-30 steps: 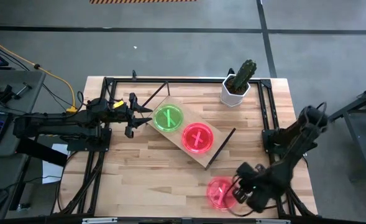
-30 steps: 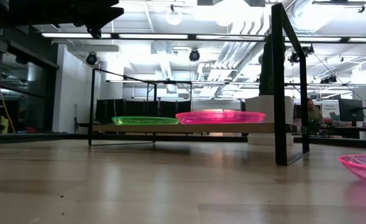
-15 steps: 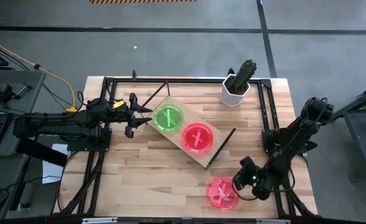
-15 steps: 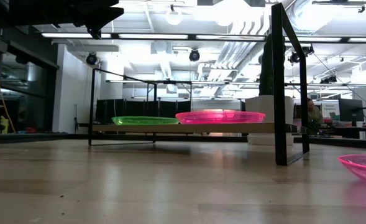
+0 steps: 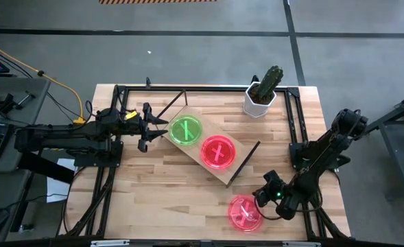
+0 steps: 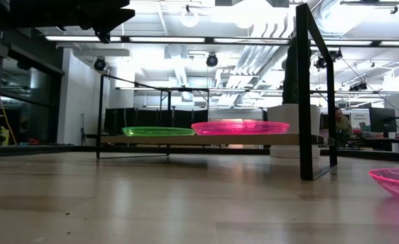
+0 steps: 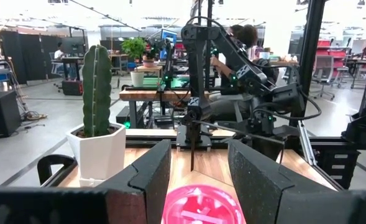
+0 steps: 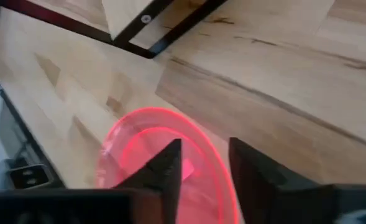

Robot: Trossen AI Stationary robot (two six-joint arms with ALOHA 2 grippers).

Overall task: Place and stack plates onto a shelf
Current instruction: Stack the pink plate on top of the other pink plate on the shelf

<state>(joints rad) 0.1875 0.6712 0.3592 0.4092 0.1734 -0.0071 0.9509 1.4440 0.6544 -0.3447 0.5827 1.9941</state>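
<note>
The shelf stands slantwise mid-table and carries a green plate and a pink plate side by side. Another pink plate lies flat on the tabletop at the near right. My right gripper slants down at that plate's far right rim and is open, one finger over the plate's inside and one outside it. My left gripper hangs level and open at the shelf's left end, with nothing between its fingers. My right gripper has its fingers on either side of the pink plate's rim, slanting down from the table's right. Whether they touch the rim I cannot tell. The plate lies flat on the table.
A cactus in a white pot stands at the far right corner. Dark frame rails run along the table's sides. Bare tabletop lies in front of the shelf at the near left.
My right arm has come down beside the pink plate at the near right and has turned its wrist; its gripper now sits at the plate's far right rim. The plate has stayed where it lay.
</note>
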